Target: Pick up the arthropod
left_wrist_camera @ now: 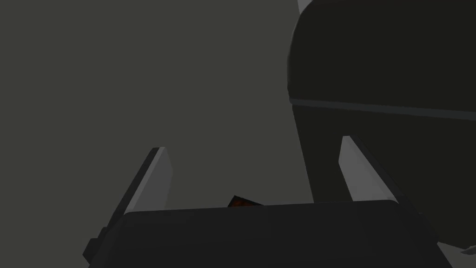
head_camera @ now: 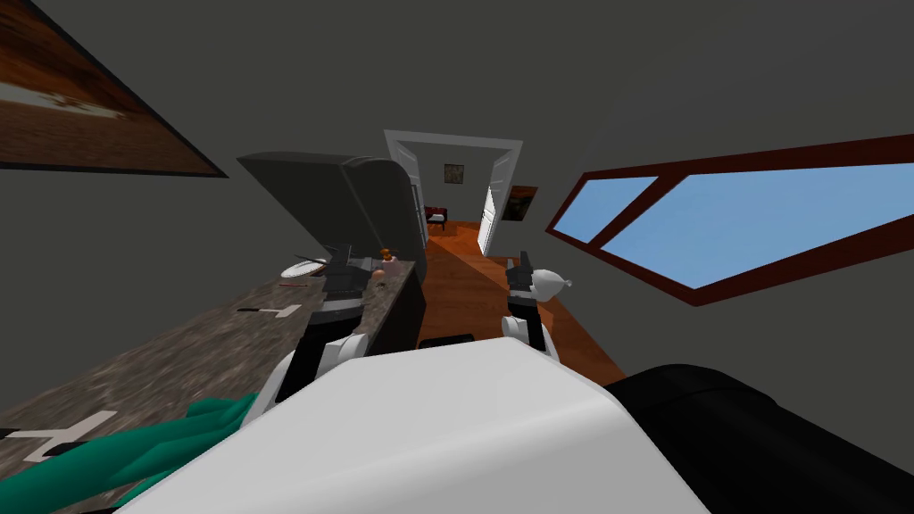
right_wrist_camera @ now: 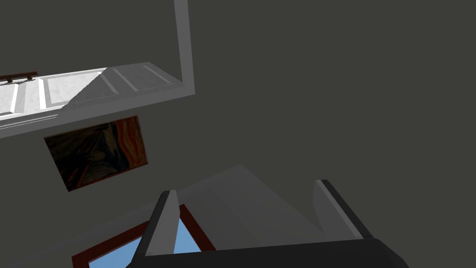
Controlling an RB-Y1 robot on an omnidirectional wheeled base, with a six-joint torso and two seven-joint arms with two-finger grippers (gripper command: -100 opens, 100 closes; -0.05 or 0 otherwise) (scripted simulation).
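Your left tool [left_wrist_camera: 253, 145] stands wide above the worktop [head_camera: 178, 348], likely poised to reach; the small orange arthropod [head_camera: 386, 257] sits just beyond, near the fridge [head_camera: 357, 192]; your right tool [right_wrist_camera: 245, 187] hangs wide, idle.

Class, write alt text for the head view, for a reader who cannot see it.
The left gripper hangs over the far end of a speckled counter, near a small orange object and a plate. The right gripper hangs above a wooden floor that leads to an open doorway.

Right gripper [right_wrist_camera: 245, 188]: light grey fingers [right_wrist_camera: 162, 228] standing well apart (dark body beneath them).
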